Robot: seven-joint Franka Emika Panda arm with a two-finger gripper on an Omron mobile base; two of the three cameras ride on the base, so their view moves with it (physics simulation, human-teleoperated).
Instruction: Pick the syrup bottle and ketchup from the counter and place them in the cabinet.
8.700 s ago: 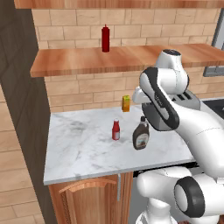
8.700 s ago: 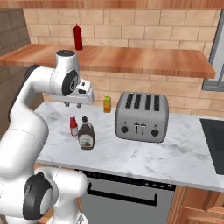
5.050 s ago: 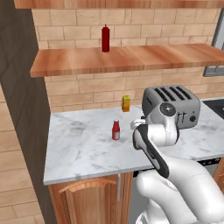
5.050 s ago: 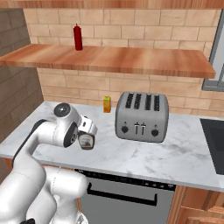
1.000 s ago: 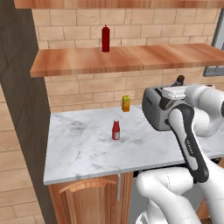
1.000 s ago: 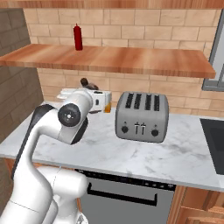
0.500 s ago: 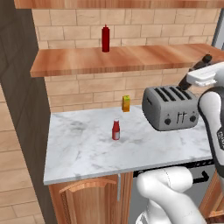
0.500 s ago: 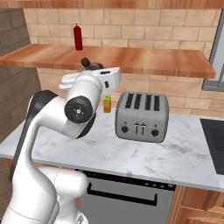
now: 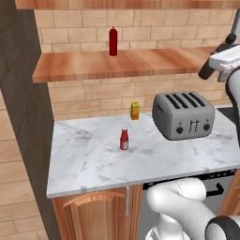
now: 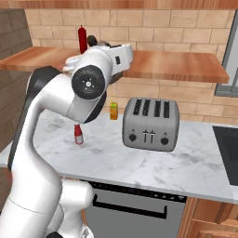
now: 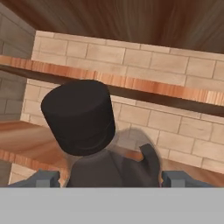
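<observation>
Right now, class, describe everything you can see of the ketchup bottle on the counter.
The ketchup is a small bright-red bottle with a white cap and a pale label band, plastic by its look. It stands upright on the white marble counter, left of the toaster and in front of a small yellow carton. Nothing but the counter touches it.

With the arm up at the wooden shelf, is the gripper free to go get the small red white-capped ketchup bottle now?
Probably not yet: the gripper holds the dark-brown syrup bottle. The ketchup bottle itself stands unobstructed on the marble counter.
</observation>
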